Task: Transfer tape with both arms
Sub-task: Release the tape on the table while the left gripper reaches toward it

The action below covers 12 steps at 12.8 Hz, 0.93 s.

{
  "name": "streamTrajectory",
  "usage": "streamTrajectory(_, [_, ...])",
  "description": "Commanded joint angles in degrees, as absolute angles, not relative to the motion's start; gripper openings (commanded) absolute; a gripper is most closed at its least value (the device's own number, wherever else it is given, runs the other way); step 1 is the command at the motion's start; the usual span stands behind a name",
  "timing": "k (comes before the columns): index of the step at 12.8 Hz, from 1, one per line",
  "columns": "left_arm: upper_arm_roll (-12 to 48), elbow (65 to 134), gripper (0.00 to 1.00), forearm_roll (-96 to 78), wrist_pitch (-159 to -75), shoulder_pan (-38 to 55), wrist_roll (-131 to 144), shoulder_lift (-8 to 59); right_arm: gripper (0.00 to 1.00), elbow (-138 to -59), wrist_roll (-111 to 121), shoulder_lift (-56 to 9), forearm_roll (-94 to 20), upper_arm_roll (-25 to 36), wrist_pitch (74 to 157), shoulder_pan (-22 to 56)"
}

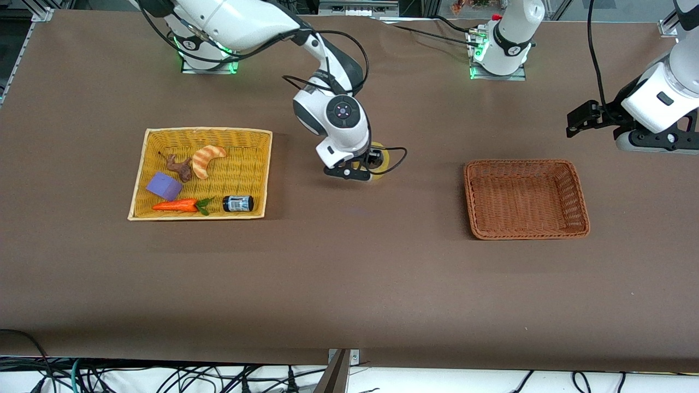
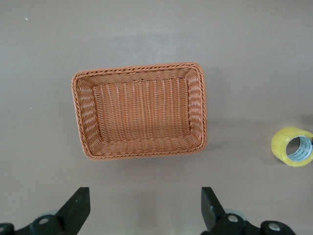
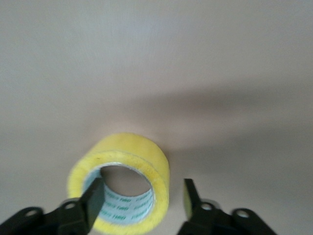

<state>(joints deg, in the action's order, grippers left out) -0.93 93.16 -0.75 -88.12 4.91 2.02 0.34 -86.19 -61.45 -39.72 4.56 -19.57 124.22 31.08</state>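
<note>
The tape (image 1: 386,157), a yellow roll with a wide hollow core, sits on the brown table between the two baskets. My right gripper (image 1: 365,165) is moving above it and open. In the right wrist view one finger (image 3: 95,196) overlaps the core of the tape (image 3: 142,154). The other finger (image 3: 190,193) is outside the roll's wall with a gap showing, and my right gripper (image 3: 143,188) is clear of the wall. My left gripper (image 1: 580,120) waits open and empty in the air at the left arm's end of the table. The left wrist view shows this gripper (image 2: 145,196) and the tape (image 2: 286,142).
An empty brown wicker basket (image 1: 524,162) lies toward the left arm's end and shows in the left wrist view (image 2: 142,69). A yellow wicker tray (image 1: 207,130) toward the right arm's end holds a croissant (image 1: 207,158), purple block (image 1: 163,185), carrot (image 1: 177,206) and dark jar (image 1: 238,203).
</note>
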Motion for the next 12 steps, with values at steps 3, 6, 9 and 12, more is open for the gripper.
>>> streamTrajectory(3, [-0.4,93.3,1.00,-3.1,-87.7,5.5,1.2,1.3,1.00,-96.6,-46.6,-16.7,1.4,-21.0,110.6,16.8])
streamTrajectory(6, [4.9,93.3,1.00,-3.8,-88.0,7.0,1.3,6.6,1.00,-100.4,-24.7,-3.9,-2.3,-21.2,99.6,5.8])
streamTrajectory(9, [11.3,94.0,1.00,-7.8,-93.1,8.5,4.2,14.5,1.00,-100.4,-8.0,1.5,-2.3,-12.4,93.8,3.6])
streamTrajectory(12, [16.1,94.4,1.00,-7.4,-99.5,13.8,19.6,20.2,1.00,-100.3,-0.1,1.8,-2.4,-7.9,92.7,3.5])
